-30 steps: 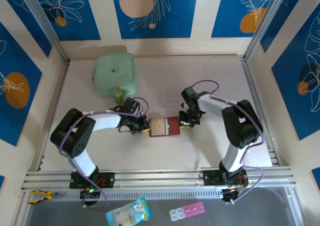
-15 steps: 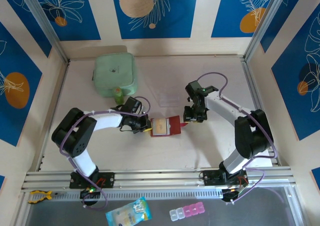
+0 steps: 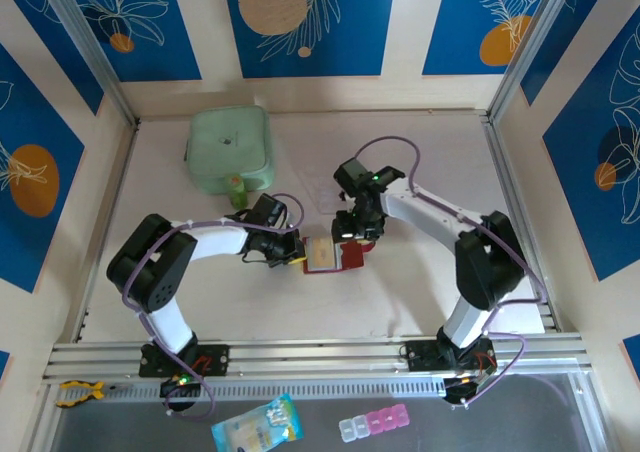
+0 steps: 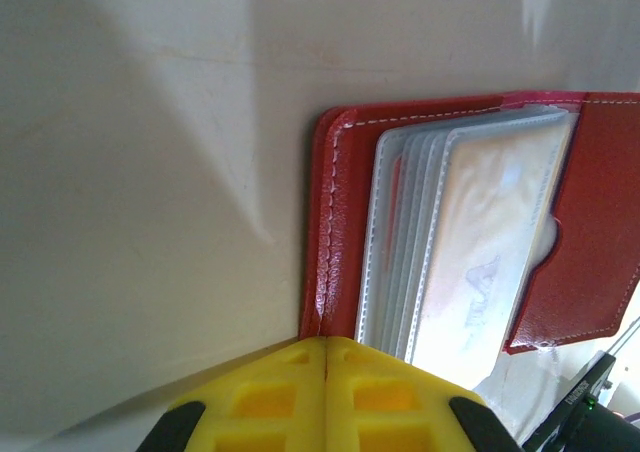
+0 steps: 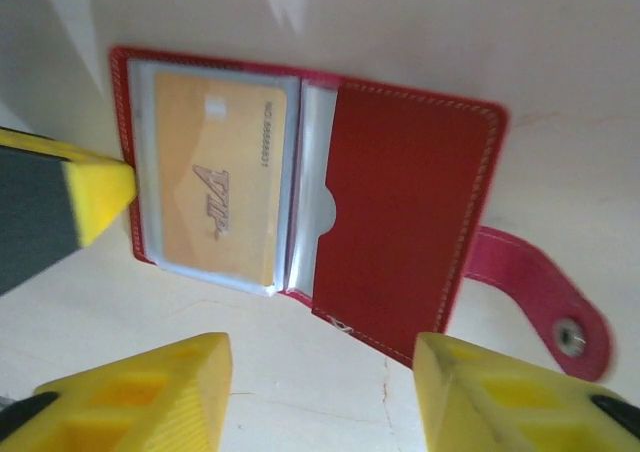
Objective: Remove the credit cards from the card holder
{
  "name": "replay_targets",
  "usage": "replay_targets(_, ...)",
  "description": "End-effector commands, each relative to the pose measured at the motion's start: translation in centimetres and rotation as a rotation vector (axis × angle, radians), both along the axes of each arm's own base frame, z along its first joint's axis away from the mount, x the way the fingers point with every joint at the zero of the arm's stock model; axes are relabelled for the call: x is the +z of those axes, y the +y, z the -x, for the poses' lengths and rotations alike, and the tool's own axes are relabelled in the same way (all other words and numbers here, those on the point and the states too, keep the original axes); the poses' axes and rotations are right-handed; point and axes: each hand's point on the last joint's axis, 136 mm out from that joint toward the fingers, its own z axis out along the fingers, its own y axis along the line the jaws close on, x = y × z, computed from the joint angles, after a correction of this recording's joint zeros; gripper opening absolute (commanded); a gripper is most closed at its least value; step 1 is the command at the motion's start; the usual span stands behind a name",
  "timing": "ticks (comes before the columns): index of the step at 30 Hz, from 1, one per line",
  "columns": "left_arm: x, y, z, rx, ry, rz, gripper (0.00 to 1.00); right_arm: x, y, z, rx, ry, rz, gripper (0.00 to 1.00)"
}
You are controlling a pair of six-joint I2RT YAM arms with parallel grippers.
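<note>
Card holder (image 5: 400, 202) lies open beneath the right end effector (image 5: 320, 372).

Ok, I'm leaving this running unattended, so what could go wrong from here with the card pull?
The gold-orange plastic card sits fully inside its clear plastic sleeve, so the open right fingers may pinch sleeve and card together, or drag the whole stack. The shut left fingers appear to press just one edge of the dark red leather card holder, so a pull could slide or lift it.
</note>
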Motion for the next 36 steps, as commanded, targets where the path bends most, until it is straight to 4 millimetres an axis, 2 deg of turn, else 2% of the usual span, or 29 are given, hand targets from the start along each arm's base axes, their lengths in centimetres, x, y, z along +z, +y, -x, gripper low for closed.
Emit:
replay_targets(1,-0.4,-0.2,0.2,-0.003,0.018,-0.015,0.05,-2.1,-0.8,0.3,-0.04,0.055,0.064,0.58)
replay_targets(7,-0.5,0.0,0.4,-0.006,0.017,-0.026,0.05,-4.7,-2.5,0.3,-0.041,0.072,0.16,0.72)
replay_targets(17,-0.8,-0.1,0.3,-0.003,0.021,-0.021,0.05,-5.9,-3.7,-0.4,-0.012,0.064,0.199,0.82)
replay_targets(28,-0.9,0.0,0.3,-0.004,0.023,-0.025,0.05,-8.2,-4.3,0.3,-0.015,0.113,0.2,0.89)
replay_targets(36,0.1,-0.1,0.0,0.005,0.001,-0.013,0.05,-10.2,-4.7,1.5,-0.037,0.164,0.202,0.91)
